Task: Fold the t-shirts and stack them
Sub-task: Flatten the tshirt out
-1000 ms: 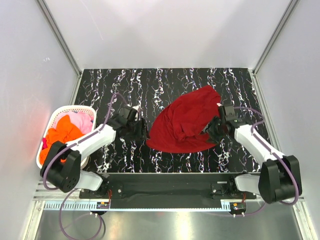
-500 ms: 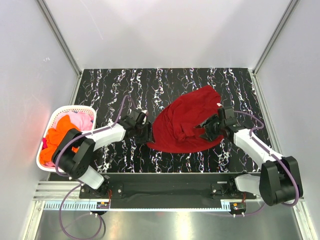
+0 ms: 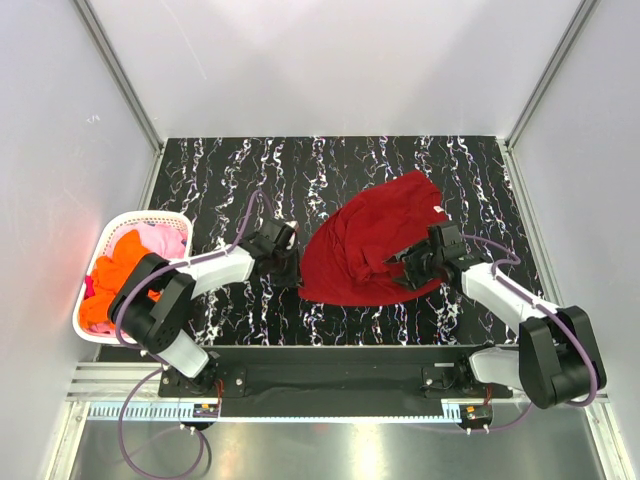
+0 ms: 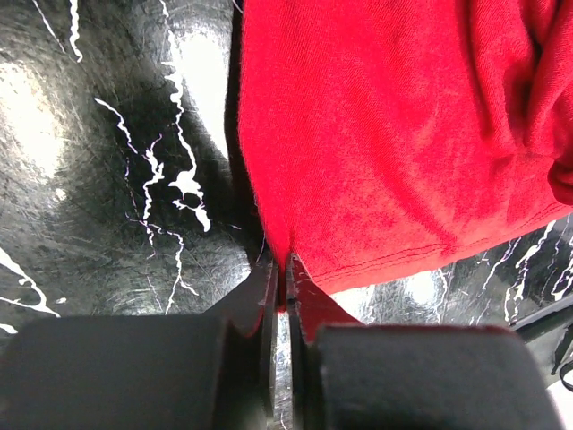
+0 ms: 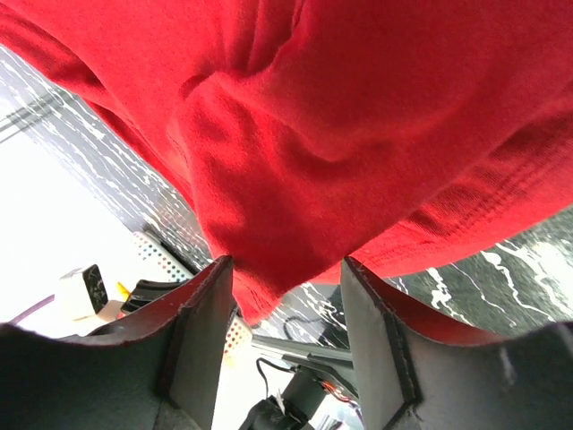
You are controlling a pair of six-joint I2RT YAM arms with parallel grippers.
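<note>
A dark red t-shirt (image 3: 365, 240) lies crumpled in the middle of the black marbled table (image 3: 240, 170). My left gripper (image 3: 291, 274) sits at its near left corner. In the left wrist view that gripper (image 4: 280, 266) is shut on the hemmed corner of the red t-shirt (image 4: 376, 134). My right gripper (image 3: 402, 270) reaches into the shirt's right side. Its jaws (image 5: 286, 264) stand apart, and a fold of the red cloth (image 5: 295, 161) bulges down between them. Orange (image 3: 122, 268) and pink (image 3: 166, 240) t-shirts lie bunched in the basket.
A white plastic basket (image 3: 108, 235) stands at the table's left edge, beside my left arm. White walls close in the table on three sides. The arm bases and a metal rail (image 3: 330, 405) run along the near edge.
My left gripper has slid right to the shirt's corner and closed on it. My right gripper has moved left, further into the red cloth, jaws still apart.
</note>
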